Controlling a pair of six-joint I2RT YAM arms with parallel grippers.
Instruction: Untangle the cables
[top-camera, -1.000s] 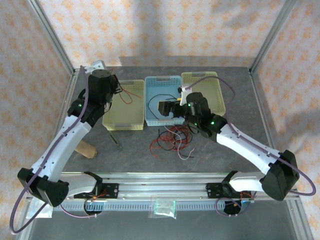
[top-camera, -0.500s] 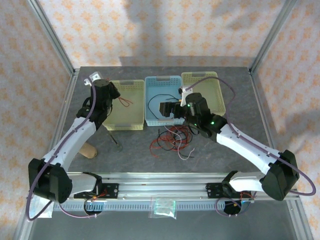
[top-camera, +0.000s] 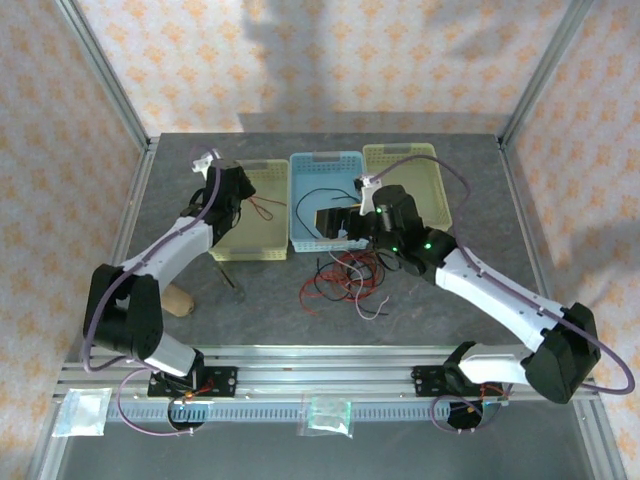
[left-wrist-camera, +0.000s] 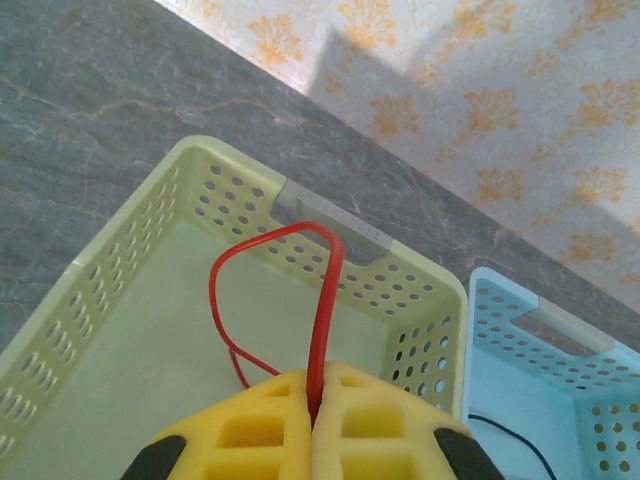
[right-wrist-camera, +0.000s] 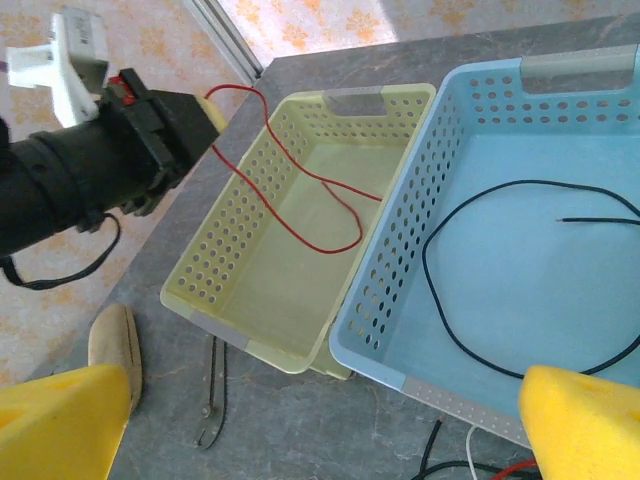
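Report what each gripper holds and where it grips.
The left gripper pinches the red cable partway along, a loop projecting forward over the yellow basket. The right gripper is open over the blue basket, holding nothing.

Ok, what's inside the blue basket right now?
One black cable lies looped on the floor of the blue basket, a free end showing. The basket's near right corner is covered by a finger of the open right gripper, so anything there cannot be seen.
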